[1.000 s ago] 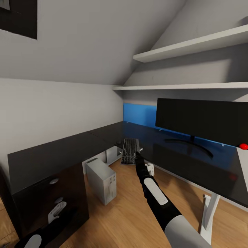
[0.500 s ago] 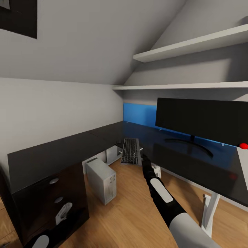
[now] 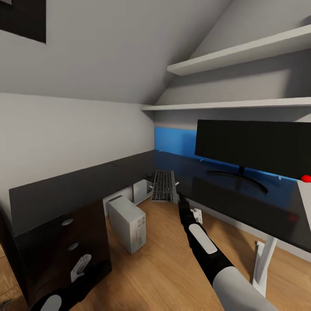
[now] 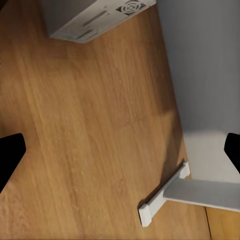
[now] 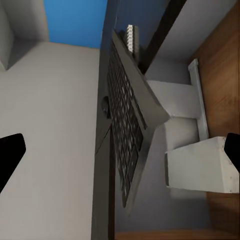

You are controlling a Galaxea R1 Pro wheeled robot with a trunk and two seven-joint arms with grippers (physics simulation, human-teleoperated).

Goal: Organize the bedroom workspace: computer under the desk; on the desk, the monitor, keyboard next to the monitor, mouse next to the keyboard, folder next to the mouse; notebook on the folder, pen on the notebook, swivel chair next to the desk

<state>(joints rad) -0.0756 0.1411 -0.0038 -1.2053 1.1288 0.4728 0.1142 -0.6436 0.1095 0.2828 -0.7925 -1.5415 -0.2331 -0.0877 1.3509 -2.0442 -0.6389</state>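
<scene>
1. The keyboard (image 3: 163,185) lies at the near edge of the desk (image 3: 65,190), at the inner corner, and a good part of it seems to hang over the wooden floor (image 3: 160,255). In the right wrist view it also looks tilted against the desk edge. I judge it can slip off and fall if it is pushed only a little.

2. The right gripper (image 3: 177,193) is just beside the near right corner of the keyboard. Its two fingertips stand far apart at the sides of the right wrist view, so the claw is spread and pinches nothing. If it closes while it is off centre, it can knock the keyboard away and not grasp it.

3. The keyboard is slim and flat, so I think a grip on one corner is weak; it may turn in the fingers when it is lifted.

4. The monitor (image 3: 255,149) stands on the desk to the right and farther back, on a slim stand. A wide sweep of the right arm toward it can hit the stand and tip the screen.

5. The computer (image 3: 126,223) stands on the floor under the desk, to the left of the right arm. A falling keyboard can strike it.

6. The left gripper (image 4: 120,155) hangs low over the floor, near the dark drawer unit (image 3: 65,250); its fingertips are wide apart and empty. If the base moves, this arm can scrape the drawers.
</scene>
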